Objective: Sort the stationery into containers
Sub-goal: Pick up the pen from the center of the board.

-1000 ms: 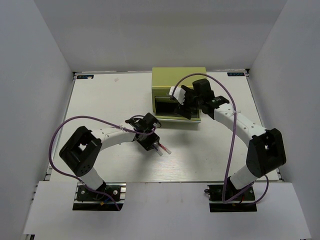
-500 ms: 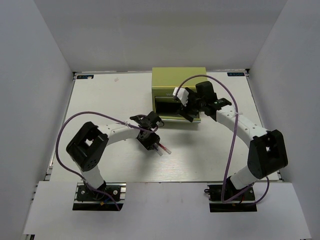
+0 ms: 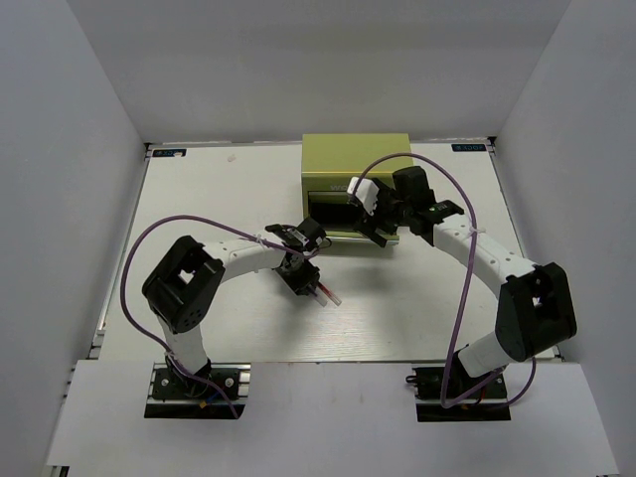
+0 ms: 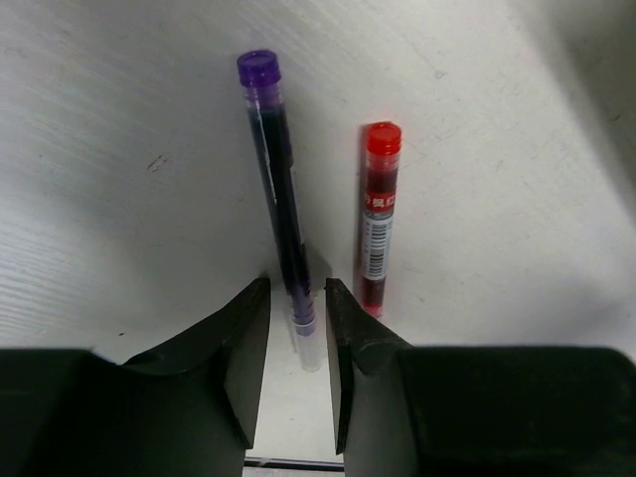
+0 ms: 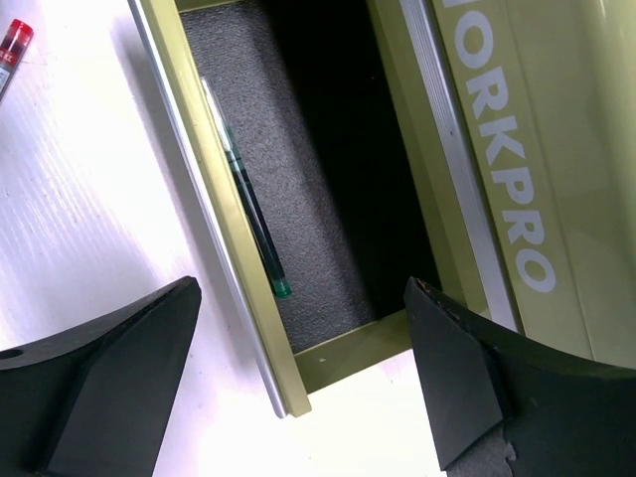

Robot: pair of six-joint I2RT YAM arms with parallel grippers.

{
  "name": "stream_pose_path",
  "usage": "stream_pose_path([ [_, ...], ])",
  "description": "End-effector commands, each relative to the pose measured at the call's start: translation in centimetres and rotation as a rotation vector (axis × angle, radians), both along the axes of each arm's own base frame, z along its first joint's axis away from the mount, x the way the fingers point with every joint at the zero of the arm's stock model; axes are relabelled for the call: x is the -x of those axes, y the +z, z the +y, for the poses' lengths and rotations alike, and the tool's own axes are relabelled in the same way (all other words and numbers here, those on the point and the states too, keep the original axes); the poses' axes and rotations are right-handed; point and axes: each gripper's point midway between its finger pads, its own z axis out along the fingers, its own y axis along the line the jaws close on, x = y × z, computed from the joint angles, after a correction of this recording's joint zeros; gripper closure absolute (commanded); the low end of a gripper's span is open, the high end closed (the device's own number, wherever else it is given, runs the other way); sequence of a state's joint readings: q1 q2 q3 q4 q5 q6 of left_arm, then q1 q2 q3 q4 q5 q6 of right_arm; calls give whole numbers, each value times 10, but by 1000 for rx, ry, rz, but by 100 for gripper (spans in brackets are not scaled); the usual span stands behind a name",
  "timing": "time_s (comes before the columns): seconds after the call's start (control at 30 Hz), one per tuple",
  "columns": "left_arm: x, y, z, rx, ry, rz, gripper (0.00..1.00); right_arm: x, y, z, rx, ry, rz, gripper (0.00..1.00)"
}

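The dark purple pen (image 4: 278, 189) and the red-pink pen (image 4: 378, 214) lie side by side on the white table. My left gripper (image 4: 296, 288) is low over them. Its jaws stand narrowly open on either side of the purple pen's clear end, with a small gap on each side. In the top view the left gripper (image 3: 306, 281) sits at the pens (image 3: 326, 294). My right gripper (image 5: 301, 293) is wide open and empty over the corner of the yellow-green chest's (image 5: 537, 119) open drawer (image 5: 214, 209). The dark green pen (image 5: 248, 214) lies inside on grey lining. The light blue pen is out of view.
The chest (image 3: 356, 159) stands at the back middle of the table, its drawer pulled out toward the arms. The red pen's cap also shows at the right wrist view's top left corner (image 5: 12, 45). White walls enclose the table on three sides.
My left arm's elbow has swung to the right while its gripper stayed at the pens. My right gripper has shifted slightly right along the chest's front.
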State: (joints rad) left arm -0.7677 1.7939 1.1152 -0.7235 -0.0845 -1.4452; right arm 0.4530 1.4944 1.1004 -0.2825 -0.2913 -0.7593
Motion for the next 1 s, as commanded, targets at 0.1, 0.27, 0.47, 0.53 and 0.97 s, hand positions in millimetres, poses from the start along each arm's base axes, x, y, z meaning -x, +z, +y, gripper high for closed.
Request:
stream_pose_path([
  [0.1,18,-8,12,-52,-29,76,62,-3,20,2,-58,-7,-40,11],
  [0.27,25,-17,13,-61,-41,115,62,-2,21,2,-64,-10,-36,11],
  [0.47,27,-23,13,-89,-68,153,62,2,26,1,-76,-13,-31,11],
  [0.53,27,-23,13,-98,-86,159,62,4,24,1,-76,-12,-26,11],
  [0.97,20,-12,20,-121,-135,101,92,10,24,-1,-85,-11,-20,11],
])
